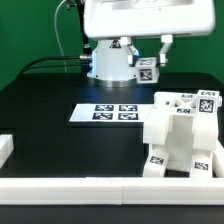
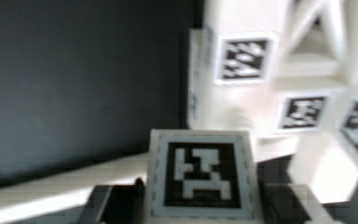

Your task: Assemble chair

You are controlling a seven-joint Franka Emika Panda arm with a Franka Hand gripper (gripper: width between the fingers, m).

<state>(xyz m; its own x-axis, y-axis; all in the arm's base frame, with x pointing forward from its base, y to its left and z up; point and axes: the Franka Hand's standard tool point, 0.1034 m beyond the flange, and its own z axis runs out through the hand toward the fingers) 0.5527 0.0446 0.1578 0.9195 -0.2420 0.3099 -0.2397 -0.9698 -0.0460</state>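
Black table carries the marker board and the chair — a joined white structure at the exterior view's right. Raised gripper clasps a tagged white part — near the chair.

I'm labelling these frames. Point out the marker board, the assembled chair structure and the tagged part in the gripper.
marker board [image 1: 103, 113], exterior view, bare left end.
chair structure [image 1: 172, 132], exterior view, front face.
tagged part [image 2: 201, 170], wrist view, its tag.
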